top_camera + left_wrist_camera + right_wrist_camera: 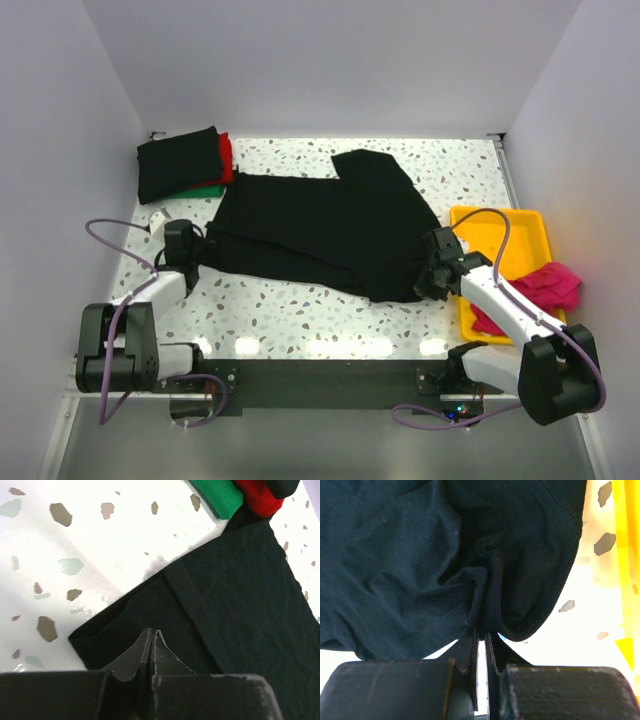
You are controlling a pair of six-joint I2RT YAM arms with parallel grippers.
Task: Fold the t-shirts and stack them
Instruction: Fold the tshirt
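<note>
From above, the black t-shirt [320, 230] lies spread across the middle of the speckled surface [300, 315]. One end is at the left pincer [203, 246] and the other at the right pincer [432, 272]. Holding both ends at once likely readies the cloth to be lifted or pulled taut for a fold. At the far left corner sits a folded pile [180, 166], black over red and green. A pink t-shirt [545, 285] waits in the yellow tray [500, 228] at the right.

In the left wrist view, the left pincer [152, 636] has its tips pressed together on the hem of the black t-shirt [235, 605], seemingly nipping a thin layer of it. The green and red edges of the folded pile [220, 495] lie just beyond.

In the right wrist view, the right pincer [481, 635] is closed tight on a bunched fold of the black t-shirt [415, 555]. The cloth puckers where it is pinched, and the tray [626, 555] is beside it.

No brand, label or lettering can be read on anything.
</note>
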